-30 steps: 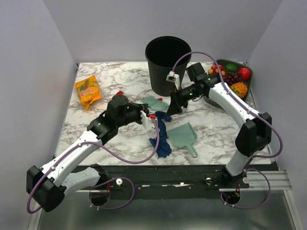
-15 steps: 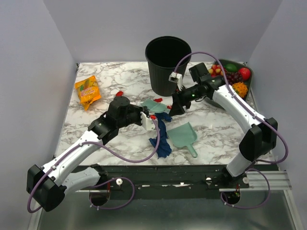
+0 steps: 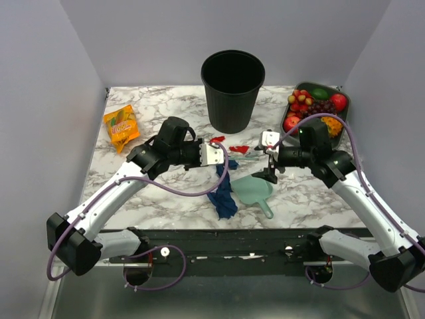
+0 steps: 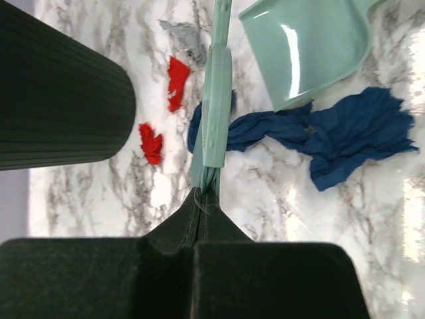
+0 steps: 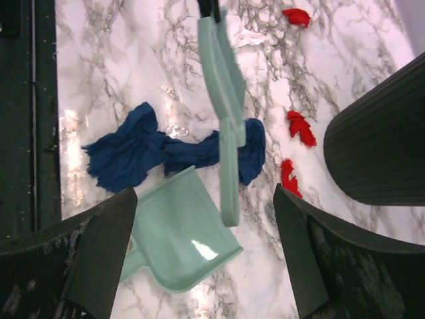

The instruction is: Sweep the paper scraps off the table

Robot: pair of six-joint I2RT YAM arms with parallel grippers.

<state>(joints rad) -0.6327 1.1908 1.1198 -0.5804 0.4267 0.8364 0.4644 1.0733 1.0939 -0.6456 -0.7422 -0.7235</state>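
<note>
The left gripper (image 4: 204, 197) is clenched on the bristle end of a teal brush (image 4: 216, 100), whose handle reaches out over one end of the dark blue cloth (image 3: 222, 196) crumpled on the table (image 3: 153, 106). The paper scraps (image 3: 238, 149) lie on the marble just in front of the black bin (image 3: 232, 90), beside the brush and apart from the teal dustpan (image 3: 252, 189). Another scrap (image 5: 297, 16) sits a little farther along the bin's base. The right gripper (image 3: 269, 174) hangs over the dustpan with its fingers (image 5: 99, 252) spread wide, grasping nothing. An orange snack packet (image 3: 121, 126) and a fruit tray (image 3: 335, 136) occupy the far corners.
</note>
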